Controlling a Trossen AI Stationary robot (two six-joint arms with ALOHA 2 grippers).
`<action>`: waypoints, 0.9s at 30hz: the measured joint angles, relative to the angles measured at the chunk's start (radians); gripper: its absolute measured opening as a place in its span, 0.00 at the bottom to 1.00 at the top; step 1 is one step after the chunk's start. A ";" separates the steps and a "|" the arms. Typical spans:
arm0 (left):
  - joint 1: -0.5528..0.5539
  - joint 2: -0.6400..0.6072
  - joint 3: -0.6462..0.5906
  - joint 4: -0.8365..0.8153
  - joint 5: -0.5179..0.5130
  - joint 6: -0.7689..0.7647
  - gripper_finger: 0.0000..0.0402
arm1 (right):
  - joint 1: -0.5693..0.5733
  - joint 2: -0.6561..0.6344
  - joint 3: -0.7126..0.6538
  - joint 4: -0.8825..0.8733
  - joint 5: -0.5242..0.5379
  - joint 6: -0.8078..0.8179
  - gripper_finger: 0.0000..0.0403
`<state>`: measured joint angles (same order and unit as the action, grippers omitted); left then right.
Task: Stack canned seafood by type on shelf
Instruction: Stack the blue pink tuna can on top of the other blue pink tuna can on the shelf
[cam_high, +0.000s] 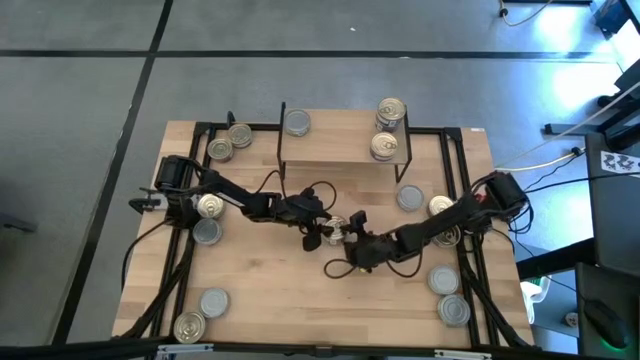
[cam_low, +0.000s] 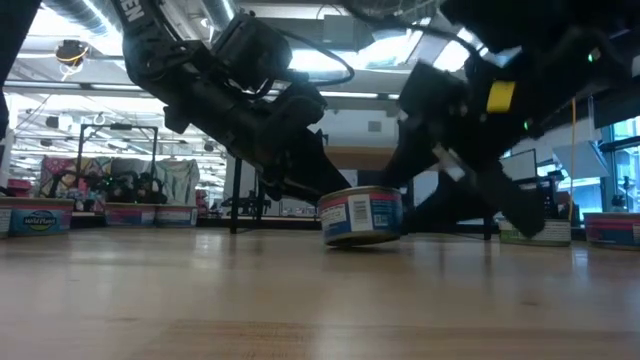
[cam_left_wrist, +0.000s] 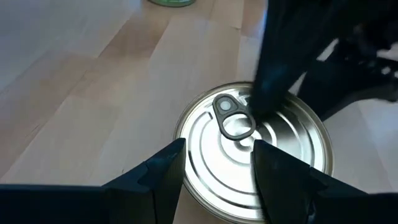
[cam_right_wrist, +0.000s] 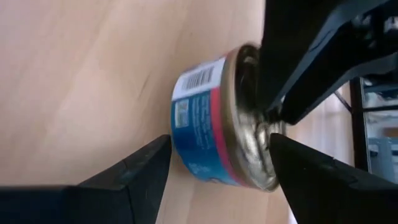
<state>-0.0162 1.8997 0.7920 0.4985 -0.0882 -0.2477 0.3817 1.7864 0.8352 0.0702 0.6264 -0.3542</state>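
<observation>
A blue-labelled can (cam_low: 362, 215) with a silver pull-tab top (cam_left_wrist: 273, 143) is mid-table, between my two grippers (cam_high: 337, 226). My left gripper (cam_left_wrist: 217, 149) comes from the table's left, open, its fingertips over the near part of the can's top. My right gripper (cam_right_wrist: 221, 140) comes from the right, open and rolled on its side. One of its fingers (cam_left_wrist: 277, 68) is over the can's top and the other (cam_right_wrist: 140, 168) is low by the can's base. The shelf (cam_high: 340, 135) stands at the far middle, carrying a silver can (cam_high: 297, 122) and gold-topped cans (cam_high: 390, 110). My left gripper's fingertips (cam_right_wrist: 280, 112) lie on the can's silver top near its rim, with nothing pinched between them. They come slanting down from the table's left. The can is tipped, its right side raised off the table. My right gripper: I cannot tell whether its fingers touch the can.
Loose cans lie along the left side (cam_high: 210, 206), (cam_high: 213, 301) and the right side (cam_high: 410, 198), (cam_high: 443, 279) of the table, with two more at the far left (cam_high: 240, 135). Black cables trail over the wood near the grippers (cam_high: 335, 268).
</observation>
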 joint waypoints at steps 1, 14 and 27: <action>0.000 0.000 0.000 0.002 0.000 0.000 0.47 | 0.000 0.008 0.000 0.007 0.009 0.000 0.68; 0.006 0.000 0.000 0.003 0.008 -0.008 0.47 | -0.002 0.078 0.001 0.083 0.082 -0.134 0.68; 0.009 0.000 -0.001 0.003 0.018 -0.017 0.47 | -0.003 0.111 0.002 0.162 0.116 -0.241 0.55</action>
<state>-0.0073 1.8996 0.7914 0.5017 -0.0699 -0.2648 0.3785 1.8973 0.8368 0.2326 0.7420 -0.5952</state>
